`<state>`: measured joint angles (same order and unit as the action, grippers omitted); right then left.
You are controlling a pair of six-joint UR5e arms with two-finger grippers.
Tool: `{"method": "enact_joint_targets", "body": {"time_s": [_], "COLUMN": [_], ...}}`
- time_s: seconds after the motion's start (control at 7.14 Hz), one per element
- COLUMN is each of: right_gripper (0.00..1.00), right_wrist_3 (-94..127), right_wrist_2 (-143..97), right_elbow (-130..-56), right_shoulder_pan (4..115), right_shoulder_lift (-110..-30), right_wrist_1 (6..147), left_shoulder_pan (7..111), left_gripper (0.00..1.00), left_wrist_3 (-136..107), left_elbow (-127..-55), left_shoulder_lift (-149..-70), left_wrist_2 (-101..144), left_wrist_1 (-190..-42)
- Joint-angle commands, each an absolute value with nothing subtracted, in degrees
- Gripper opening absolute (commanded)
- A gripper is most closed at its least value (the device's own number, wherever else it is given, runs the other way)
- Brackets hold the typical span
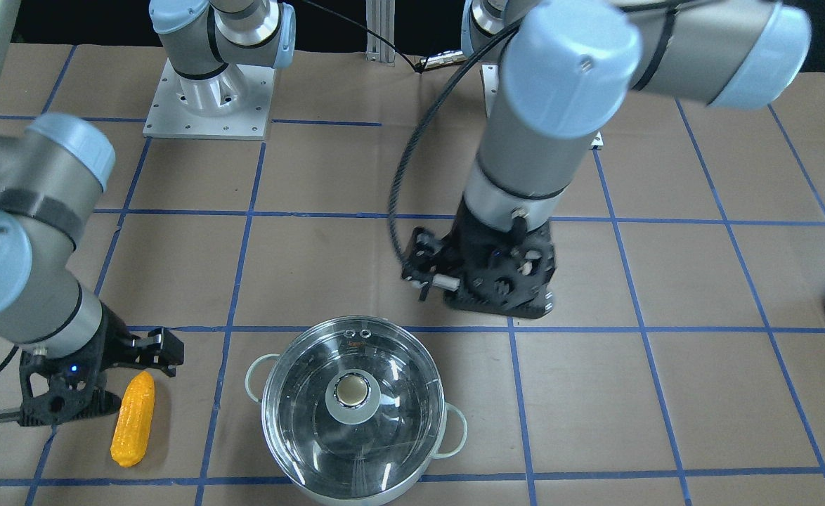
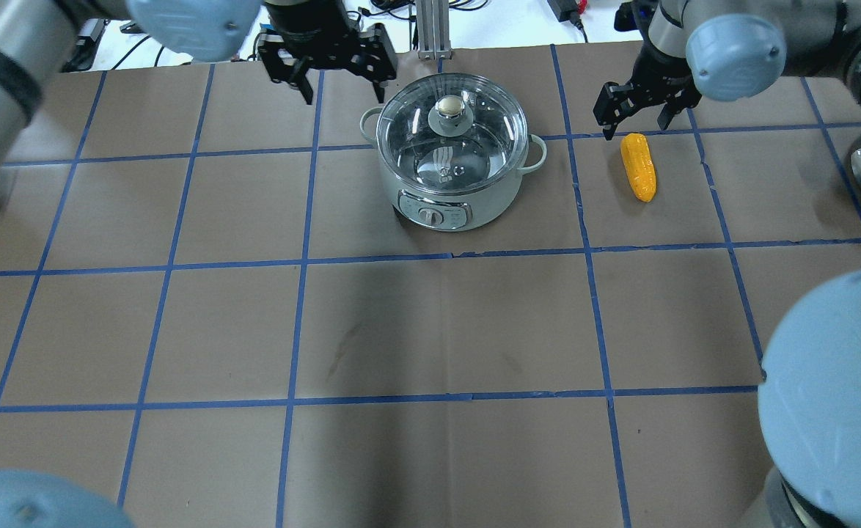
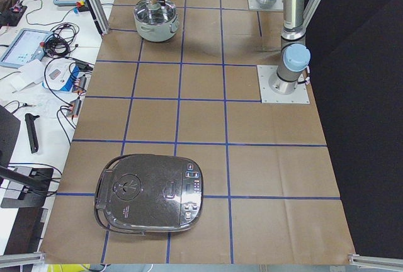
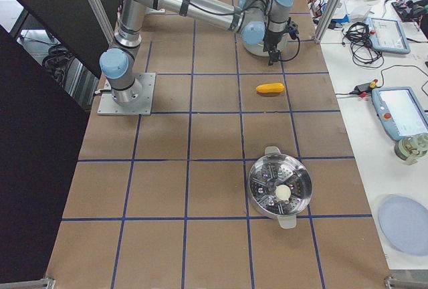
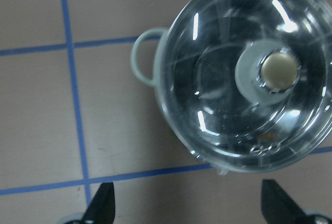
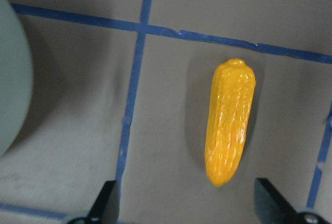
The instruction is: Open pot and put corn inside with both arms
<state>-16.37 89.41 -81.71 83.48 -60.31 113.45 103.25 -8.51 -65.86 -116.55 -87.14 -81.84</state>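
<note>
The pot (image 2: 451,192) is round with a shiny inside and two pale loop handles, and stands at the table's far middle. A clear glass lid with a round knob (image 2: 450,108) sits on it. The orange-yellow corn (image 2: 638,166) lies on the table to the pot's right. My left gripper (image 2: 342,92) is open and empty, hovering beside the pot without touching it. In the left wrist view the lidded pot (image 5: 181,130) fills the upper right. My right gripper (image 2: 636,126) is open and empty above the corn's far end. In the right wrist view the corn (image 6: 228,123) lies ahead of the open fingers.
A dark rice cooker (image 3: 151,193) stands at the table's end on my left. A steel steamer pot (image 4: 279,188) stands towards the end on my right. The arms' base plates (image 1: 209,105) are bolted to the table on my side. Blue tape lines cross the brown surface.
</note>
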Motion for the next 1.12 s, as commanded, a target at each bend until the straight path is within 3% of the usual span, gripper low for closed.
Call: {"method": "enact_joint_targets", "body": {"time_s": [0.0,0.14,0.28,0.42,0.56,0.84,0.98], "right_gripper": [0.84,0.76,0.61,0.34,0.16,0.12,0.12], "right_wrist_3": [-18.8,-18.9,-19.0,-19.2,-19.4,-19.0,-18.7], "right_wrist_2": [89.4,89.3,89.3,89.3,89.3,90.1,90.0], "right_elbow": [-83.0,-85.6,-87.3,-87.4,-87.1,-86.7,-86.5], "right_shoulder_pan": [81.2,80.3,79.6,79.5,79.5,79.5,79.6], "right_shoulder_lift": [-54.2,-53.4,-53.0,-52.9,-53.0,-56.7,-62.3], "right_wrist_1": [120.1,123.9,127.1,127.1,126.9,123.9,116.3], "left_shoulder_pan": [107.3,108.2,108.4,108.9,109.5,109.6,109.6], "left_gripper": [1.0,0.99,0.99,0.99,0.99,0.99,0.99], "left_wrist_3": [-15.5,-17.7,-18.6,-20.5,-21.0,-20.7,-20.4], "left_elbow": [-58.6,-58.1,-58.2,-58.2,-58.3,-58.4,-58.6], "left_shoulder_lift": [-127.9,-129.1,-129.7,-131.2,-132.1,-130.9,-130.1], "left_wrist_2": [-86.9,-86.9,-86.9,-86.9,-87.0,-87.5,-87.7], "left_wrist_1": [-75.1,-73.8,-72.3,-70.9,-69.7,-70.6,-70.9]}}
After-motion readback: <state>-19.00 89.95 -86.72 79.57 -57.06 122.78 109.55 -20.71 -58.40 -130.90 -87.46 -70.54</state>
